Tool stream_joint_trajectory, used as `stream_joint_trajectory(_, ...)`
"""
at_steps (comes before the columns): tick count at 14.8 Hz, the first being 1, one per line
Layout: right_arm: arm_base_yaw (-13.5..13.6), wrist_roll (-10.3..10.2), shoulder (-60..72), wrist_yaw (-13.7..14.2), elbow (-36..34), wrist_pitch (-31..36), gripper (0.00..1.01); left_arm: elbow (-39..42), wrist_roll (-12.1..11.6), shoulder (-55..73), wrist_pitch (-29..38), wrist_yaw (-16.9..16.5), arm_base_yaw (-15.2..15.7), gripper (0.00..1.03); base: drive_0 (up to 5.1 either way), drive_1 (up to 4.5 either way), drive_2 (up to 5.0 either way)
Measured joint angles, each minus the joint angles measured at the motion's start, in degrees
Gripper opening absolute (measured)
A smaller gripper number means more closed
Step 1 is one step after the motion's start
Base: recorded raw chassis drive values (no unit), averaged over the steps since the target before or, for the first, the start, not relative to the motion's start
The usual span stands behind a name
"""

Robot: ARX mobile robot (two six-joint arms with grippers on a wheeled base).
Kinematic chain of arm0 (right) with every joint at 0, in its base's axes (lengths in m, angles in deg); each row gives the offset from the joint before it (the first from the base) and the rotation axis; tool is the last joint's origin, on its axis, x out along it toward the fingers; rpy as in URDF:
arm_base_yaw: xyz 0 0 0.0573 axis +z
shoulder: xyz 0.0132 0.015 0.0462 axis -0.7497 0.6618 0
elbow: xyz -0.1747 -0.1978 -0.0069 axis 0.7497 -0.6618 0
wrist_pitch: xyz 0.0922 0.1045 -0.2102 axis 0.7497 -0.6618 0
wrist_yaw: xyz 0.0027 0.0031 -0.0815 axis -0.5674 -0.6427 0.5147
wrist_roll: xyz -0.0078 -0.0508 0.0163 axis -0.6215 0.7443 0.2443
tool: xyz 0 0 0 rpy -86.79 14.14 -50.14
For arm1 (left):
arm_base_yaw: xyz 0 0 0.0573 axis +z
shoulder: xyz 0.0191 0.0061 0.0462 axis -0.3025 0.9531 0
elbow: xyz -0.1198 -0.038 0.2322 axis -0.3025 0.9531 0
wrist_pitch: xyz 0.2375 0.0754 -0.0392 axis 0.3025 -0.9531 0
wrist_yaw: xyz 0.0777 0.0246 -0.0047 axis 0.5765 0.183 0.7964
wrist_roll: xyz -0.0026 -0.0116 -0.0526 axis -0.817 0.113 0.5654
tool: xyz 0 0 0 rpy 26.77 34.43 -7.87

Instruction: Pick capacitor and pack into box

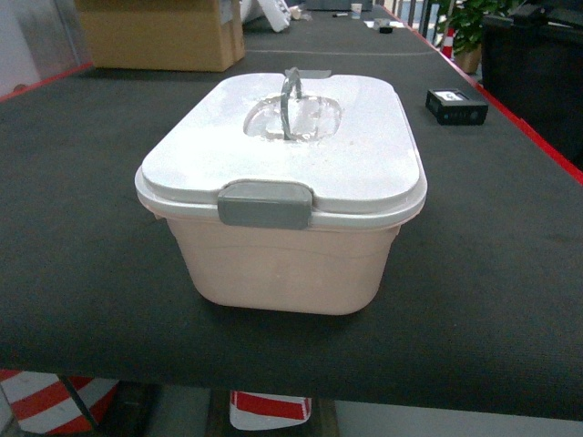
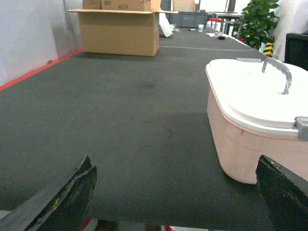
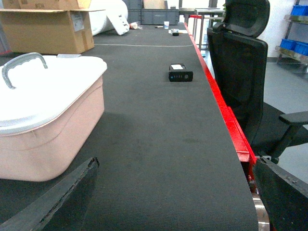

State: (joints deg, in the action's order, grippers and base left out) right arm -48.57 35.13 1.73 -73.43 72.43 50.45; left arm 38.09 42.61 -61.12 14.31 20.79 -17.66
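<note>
Pink box (image 1: 282, 264), lid (image 1: 364, 155) shut, on table (image 1: 91, 273)

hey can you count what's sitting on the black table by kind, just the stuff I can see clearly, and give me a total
Peach-pink box with white lid, closed: 1
Small black device, to the right of and beyond the box: 1
Brown cardboard carton, far left: 1
Total: 3
A few tiny items at the table's far end are too small to identify, so they are not counted.
</note>
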Motion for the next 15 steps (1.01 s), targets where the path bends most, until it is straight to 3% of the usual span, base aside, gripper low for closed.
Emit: stream_joint_trajectory(15,0.0,0.0,0.0,0.0,0.0,0.0,0.98,0.0,0.0,0.0,0.0,0.0,0.0,0.98,0.0,0.00,0.0)
